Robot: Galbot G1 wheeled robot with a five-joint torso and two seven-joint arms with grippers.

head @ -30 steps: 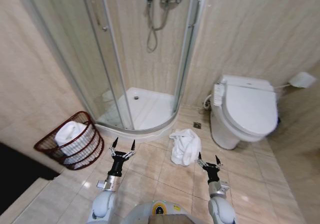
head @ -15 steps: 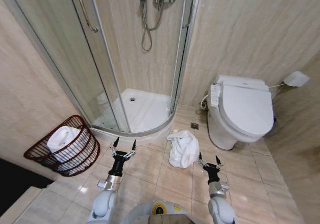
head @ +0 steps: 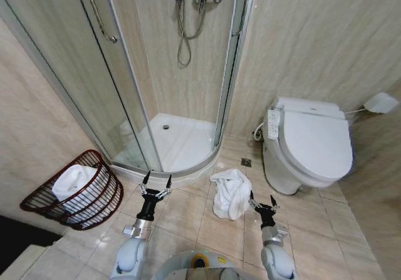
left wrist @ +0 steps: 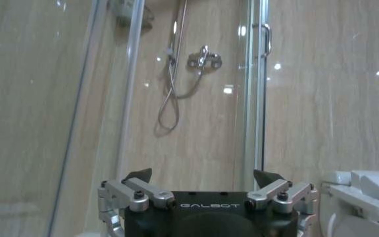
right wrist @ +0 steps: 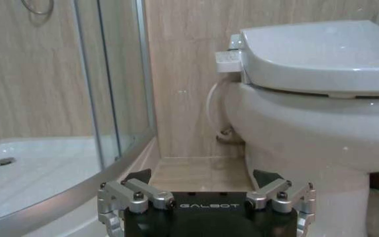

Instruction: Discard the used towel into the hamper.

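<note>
Start at your far left: the hamper (head: 72,192) sits tipped on the tiled floor (head: 182,214) against the wall, a white towel (head: 72,181) already lying inside it; across the last second it has slid leftward and down in the head view, but the whole scene has shifted with it, so read that as the camera and base moving, not the basket; nothing in the room itself has been disturbed. Next comes your left gripper (head: 156,180), held low over the floor between the hamper and the shower tray (head: 178,143), jaws spread apart and empty; the left wrist view confirms the left gripper (left wrist: 203,176) gaping, aimed at the shower hose and glass. Moving right, the used towel (head: 230,192) lies crumpled on the tiles just in front of the shower's curved sill, between your two arms and nearer the right one; no jaws touch it. Your right gripper (head: 261,202) hangs just beside the towel's right edge, jaws likewise released and holding nothing; its wrist camera shows the right gripper (right wrist: 203,176) facing the toilet (right wrist: 315,103) rather than the cloth. Farthest right stands the toilet (head: 310,145). Judging from this, the reframing puts the towel slightly lower in the head view, yet the pickup has not begun and the hamper stays well apart from the towel.
</note>
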